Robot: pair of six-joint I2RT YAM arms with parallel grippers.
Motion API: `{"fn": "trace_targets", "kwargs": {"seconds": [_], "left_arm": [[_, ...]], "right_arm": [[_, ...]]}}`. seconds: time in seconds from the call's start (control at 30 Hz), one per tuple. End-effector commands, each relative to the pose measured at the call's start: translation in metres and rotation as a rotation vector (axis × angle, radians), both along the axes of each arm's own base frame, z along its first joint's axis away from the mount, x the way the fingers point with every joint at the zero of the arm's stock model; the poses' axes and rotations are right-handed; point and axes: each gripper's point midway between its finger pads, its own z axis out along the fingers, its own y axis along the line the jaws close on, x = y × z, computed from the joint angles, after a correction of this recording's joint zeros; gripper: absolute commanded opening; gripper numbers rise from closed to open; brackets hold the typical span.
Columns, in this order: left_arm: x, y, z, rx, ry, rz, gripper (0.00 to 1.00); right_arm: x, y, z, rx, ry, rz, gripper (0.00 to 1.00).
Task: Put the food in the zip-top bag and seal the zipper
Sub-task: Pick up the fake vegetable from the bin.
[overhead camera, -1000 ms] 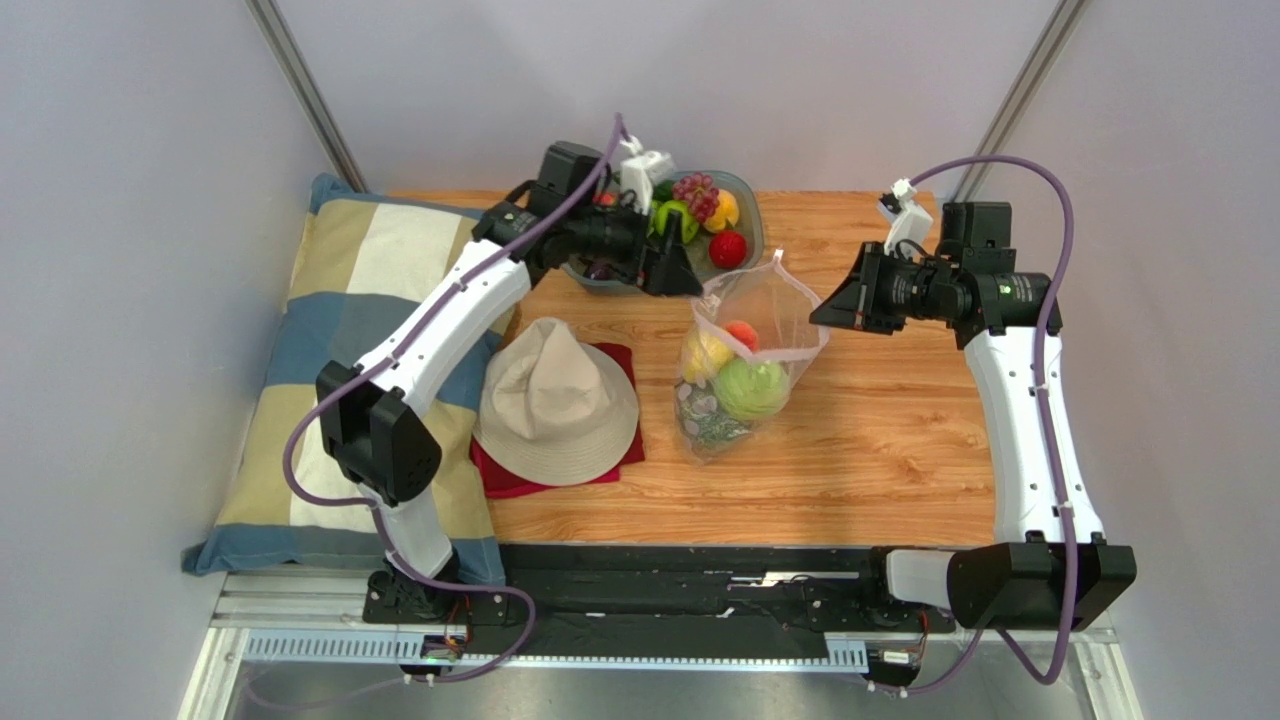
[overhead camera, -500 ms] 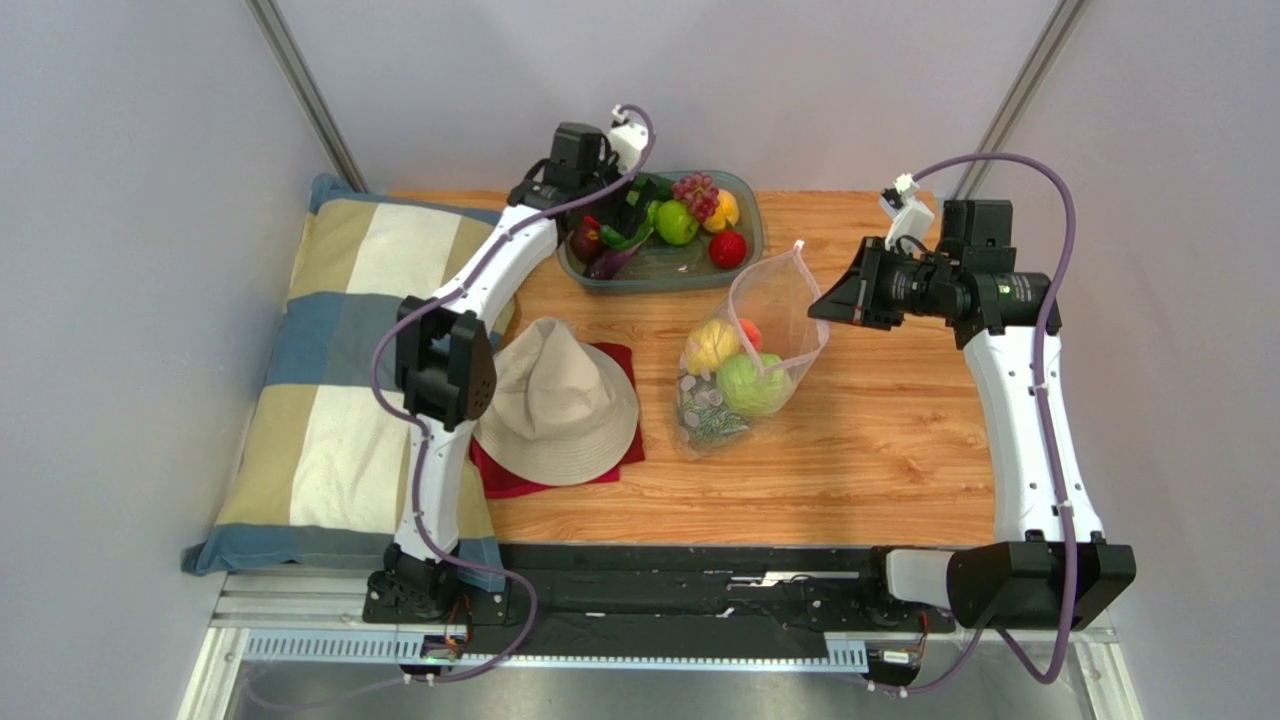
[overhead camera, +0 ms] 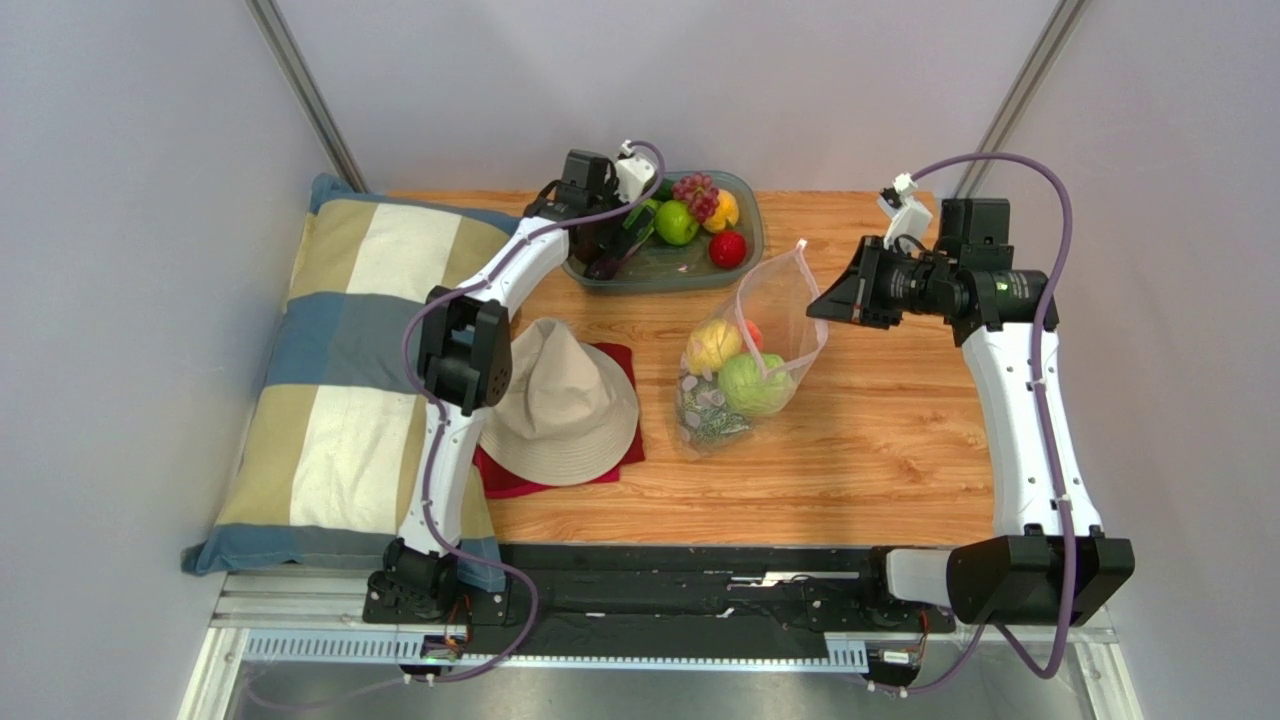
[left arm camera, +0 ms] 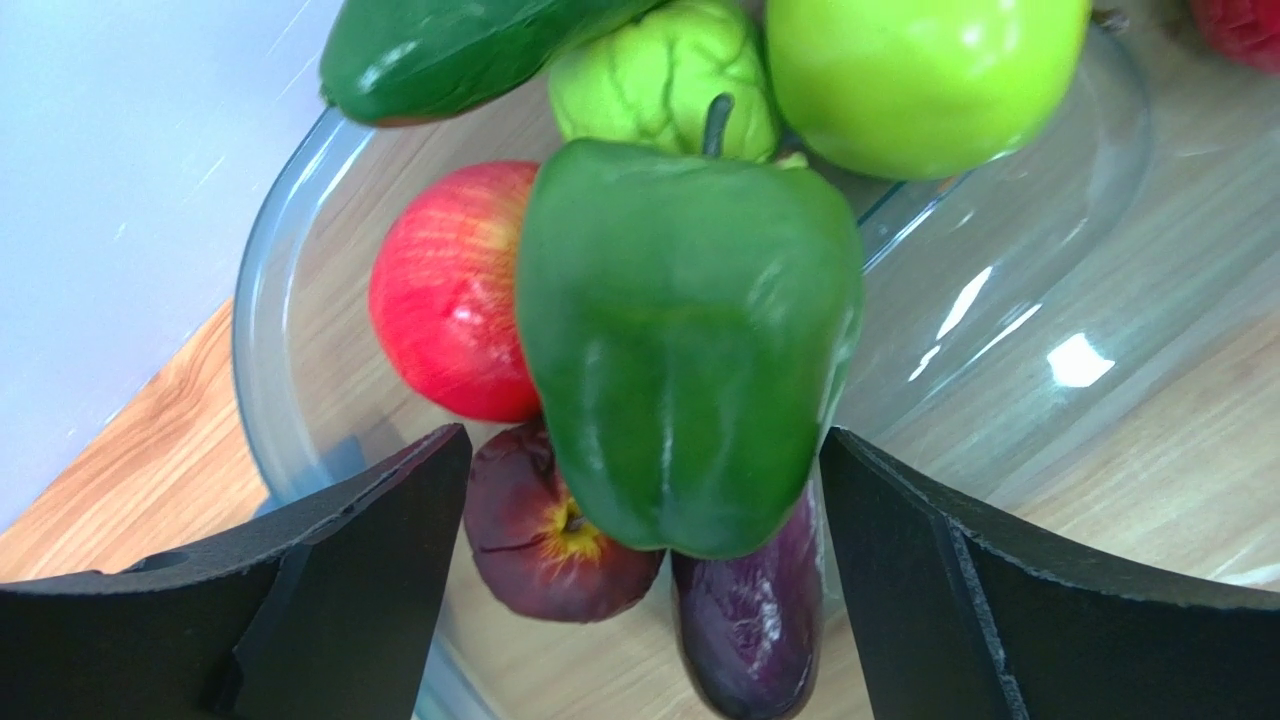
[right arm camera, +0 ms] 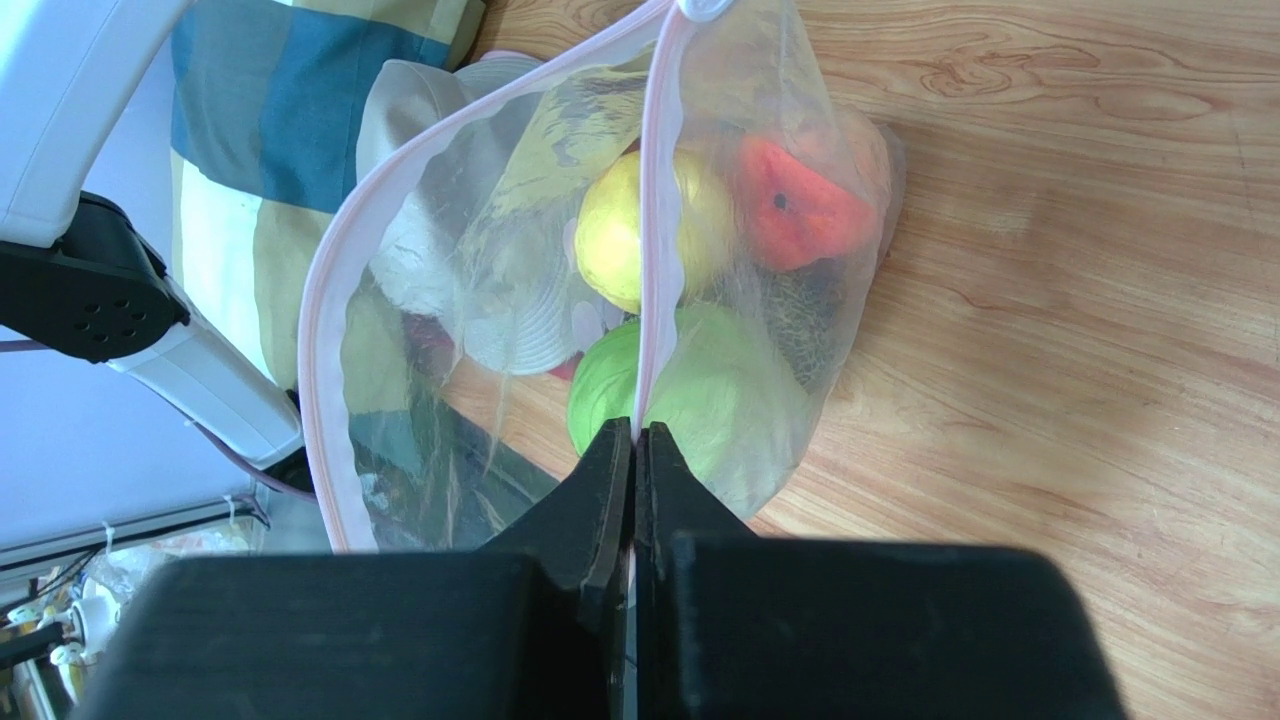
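- Zip-top bag (overhead camera: 744, 353) is seen as sheer, fine mesh, set on the wooden table (overhead camera: 887, 435) just in front of the grey bowl (overhead camera: 661, 267), its mouth held open.
- Its pink zipper (right arm camera: 323, 330) is pinched by the right gripper (right arm camera: 634, 450), whose jaws are pressed together on the strip.
- A yellow fruit (right arm camera: 639, 225), an orange-red piece (right arm camera: 796, 203) and a green melon (right arm camera: 691, 398) are contained in the bag.
- A green pepper (left arm camera: 684, 330), red peach (left arm camera: 443, 293), purple eggplant (left arm camera: 751, 630) and green apple (left arm camera: 917, 68) are held in the bowl.
- The left gripper (left arm camera: 643, 465) is spread wide, one jaw either side of the pepper, with nothing gripped.
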Motion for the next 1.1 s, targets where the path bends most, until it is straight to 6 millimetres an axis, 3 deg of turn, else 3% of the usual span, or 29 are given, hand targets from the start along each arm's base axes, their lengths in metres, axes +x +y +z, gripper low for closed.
{"fn": "trace_targets", "kwargs": {"seconds": [0.0, 0.1, 0.2, 0.23, 0.3, 0.4, 0.47, 0.5, 0.57, 0.6, 0.67, 0.7, 0.8, 0.87, 0.9, 0.93, 1.07], "left_arm": [[0.012, -0.016, 0.026, -0.076, -0.073, -0.059, 0.93], [0.011, -0.024, 0.022, -0.108, -0.058, -0.083, 0.88], [0.007, -0.029, 0.025, -0.156, -0.035, -0.094, 0.67], [0.005, -0.029, 0.035, -0.176, -0.039, -0.091, 0.53], [0.000, -0.029, 0.042, -0.210, -0.026, -0.098, 0.42], [-0.012, -0.025, 0.080, -0.239, -0.061, -0.094, 0.35], [-0.020, -0.019, 0.091, -0.258, -0.056, -0.084, 0.32], [-0.027, -0.017, 0.121, -0.280, -0.095, -0.087, 0.32], [-0.042, -0.016, 0.144, -0.325, -0.093, -0.095, 0.31], [-0.056, -0.014, 0.180, -0.357, -0.133, -0.110, 0.30], [-0.082, -0.022, 0.206, -0.441, -0.102, -0.164, 0.29], [-0.102, -0.025, 0.238, -0.484, -0.128, -0.200, 0.28], [-0.152, -0.040, 0.279, -0.590, -0.087, -0.277, 0.27], [-0.179, -0.051, 0.286, -0.639, -0.038, -0.319, 0.27], [-0.198, -0.054, 0.303, -0.665, -0.053, -0.352, 0.27], [-0.216, -0.066, 0.307, -0.683, -0.031, -0.404, 0.27], [-0.270, -0.092, 0.304, -0.708, 0.051, -0.519, 0.27]], "right_arm": [[0.009, 0.002, 0.018, 0.011, -0.076, 0.012, 0.00], [0.010, 0.002, 0.019, 0.011, -0.077, 0.014, 0.00], [0.010, 0.002, 0.023, 0.016, -0.083, 0.018, 0.00], [0.009, 0.003, 0.024, 0.019, -0.085, 0.023, 0.00], [0.009, 0.004, 0.026, 0.026, -0.090, 0.027, 0.00], [0.009, 0.006, 0.030, 0.045, -0.098, 0.033, 0.00], [0.009, 0.010, 0.032, 0.060, -0.105, 0.043, 0.00], [0.009, 0.011, 0.035, 0.064, -0.116, 0.047, 0.00], [0.008, 0.016, 0.037, 0.074, -0.121, 0.059, 0.00], [0.010, 0.016, 0.038, 0.077, -0.131, 0.058, 0.00], [0.006, 0.027, 0.041, 0.093, -0.129, 0.085, 0.00], [0.008, 0.029, 0.042, 0.097, -0.135, 0.091, 0.00], [0.008, 0.035, 0.044, 0.100, -0.144, 0.104, 0.00], [0.008, 0.037, 0.047, 0.106, -0.144, 0.106, 0.00], [0.008, 0.038, 0.048, 0.110, -0.147, 0.108, 0.00], [0.008, 0.040, 0.048, 0.114, -0.145, 0.112, 0.00], [0.009, 0.042, 0.048, 0.118, -0.145, 0.116, 0.00]]}}
